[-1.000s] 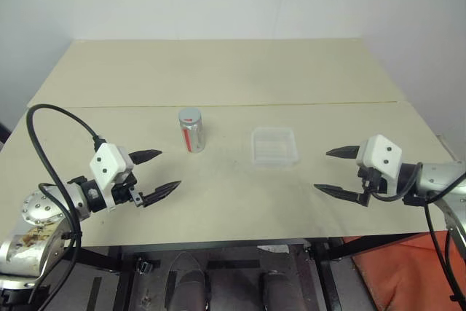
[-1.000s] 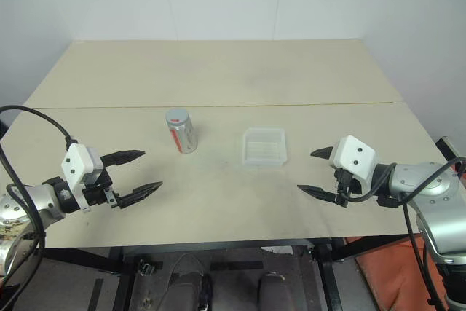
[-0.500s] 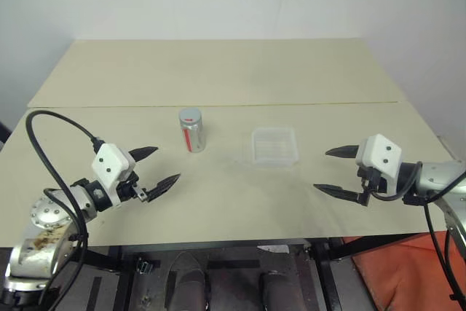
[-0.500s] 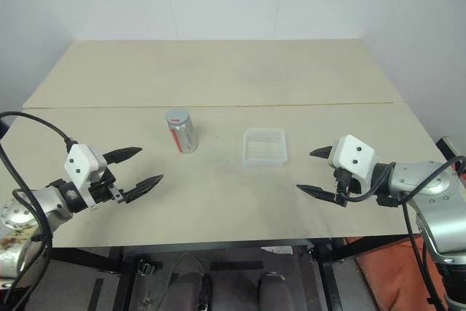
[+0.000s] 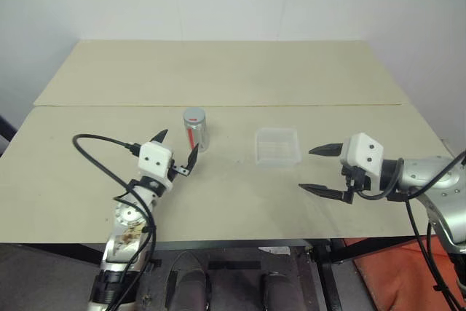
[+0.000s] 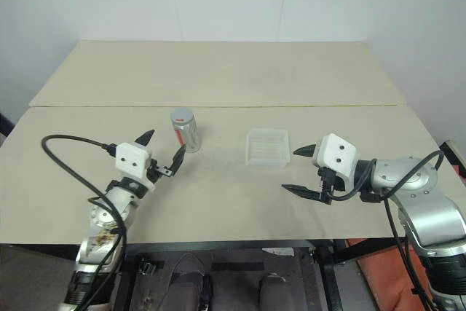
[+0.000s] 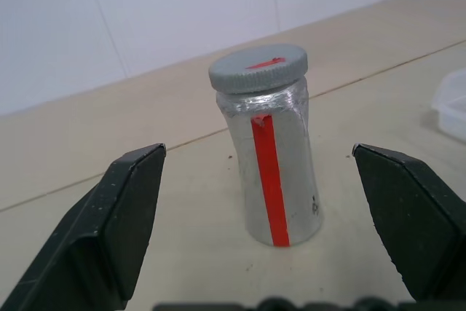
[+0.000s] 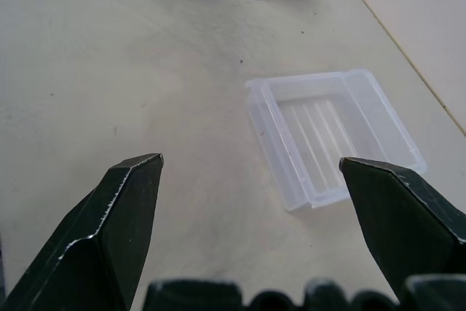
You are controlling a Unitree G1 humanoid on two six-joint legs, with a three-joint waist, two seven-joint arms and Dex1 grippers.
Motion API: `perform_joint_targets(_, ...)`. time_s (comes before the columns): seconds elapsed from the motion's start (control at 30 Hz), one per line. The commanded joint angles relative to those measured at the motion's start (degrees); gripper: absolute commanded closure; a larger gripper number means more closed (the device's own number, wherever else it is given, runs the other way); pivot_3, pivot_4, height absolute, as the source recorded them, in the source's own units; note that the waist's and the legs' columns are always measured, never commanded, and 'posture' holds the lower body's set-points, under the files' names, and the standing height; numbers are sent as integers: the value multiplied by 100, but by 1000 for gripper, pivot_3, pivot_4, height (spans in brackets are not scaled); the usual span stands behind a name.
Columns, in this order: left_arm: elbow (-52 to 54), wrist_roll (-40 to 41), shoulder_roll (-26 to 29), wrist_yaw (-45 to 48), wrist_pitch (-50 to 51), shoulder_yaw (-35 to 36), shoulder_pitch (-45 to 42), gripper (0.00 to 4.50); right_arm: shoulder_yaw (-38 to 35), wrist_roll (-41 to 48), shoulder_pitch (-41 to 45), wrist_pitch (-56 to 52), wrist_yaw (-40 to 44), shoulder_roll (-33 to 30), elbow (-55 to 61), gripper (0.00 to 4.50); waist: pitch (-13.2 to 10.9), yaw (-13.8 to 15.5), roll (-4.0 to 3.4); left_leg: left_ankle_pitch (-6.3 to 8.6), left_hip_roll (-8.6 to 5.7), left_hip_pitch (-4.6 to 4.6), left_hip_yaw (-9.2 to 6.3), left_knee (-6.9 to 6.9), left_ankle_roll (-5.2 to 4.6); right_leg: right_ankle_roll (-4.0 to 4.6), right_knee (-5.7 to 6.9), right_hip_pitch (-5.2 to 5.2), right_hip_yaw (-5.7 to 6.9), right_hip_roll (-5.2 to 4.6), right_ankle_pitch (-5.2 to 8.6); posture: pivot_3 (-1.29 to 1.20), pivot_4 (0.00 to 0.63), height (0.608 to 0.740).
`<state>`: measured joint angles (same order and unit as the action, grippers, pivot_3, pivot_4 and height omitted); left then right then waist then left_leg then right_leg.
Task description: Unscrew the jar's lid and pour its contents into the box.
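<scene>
Approaching the jar is the step in hand: nothing is grasped and the grey lid sits on its mouth, so unscrewing has not begun. My left pincer stands just short of the jar with both fingers spread wide, empty, aimed roughly level at its body; in the left wrist view the jar stands upright between the two fingers, touching neither. The jar rests on the table left of centre, the clear box beside it on the right, apart and empty. Contents cannot be made out through the silvery wall. My right pincer hangs near the box, likewise spread and empty, angled down toward the table. Judgement: next I must advance the left pincer around the jar's body and close firmly, leaving the lid free for the right.
</scene>
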<state>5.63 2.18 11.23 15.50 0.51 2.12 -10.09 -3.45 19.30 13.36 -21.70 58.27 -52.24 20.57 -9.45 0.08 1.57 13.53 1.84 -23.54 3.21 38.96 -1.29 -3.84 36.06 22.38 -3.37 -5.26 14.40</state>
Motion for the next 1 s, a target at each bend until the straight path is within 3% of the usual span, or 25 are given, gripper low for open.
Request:
perform_joint_targets(0.03,-140,22,-141,-203,-120,4,-212,9,-180,43,-7,-83,-158,-5,260,0,0,4,0,0,1,-2,0,0,0,0,0,1,0,0,0,0,150,740)
perform_joint_targets(0.57,-2727,-224,-444,-693,-1107,-43,-1777,9,-411,80,-291,-465,-628,4,816,0,0,58,1,0,-5,-6,-1,2,0,-6,-5,0,1,0,-3,0,150,740)
perform_joint_targets(0.97,-2764,-143,-578,-672,-1161,-64,-1718,9,-324,6,-268,-486,-630,16,790,0,-1,51,2,0,-3,-7,-2,1,0,-6,-4,2,2,2,-3,0,150,740)
perform_joint_targets(1.0,-2732,-96,-621,-724,-1103,-21,-1716,201,-303,3,-240,-476,-622,22,768,0,-1,52,1,0,-4,-7,-2,1,0,-6,-4,2,2,2,-3,0,150,740)
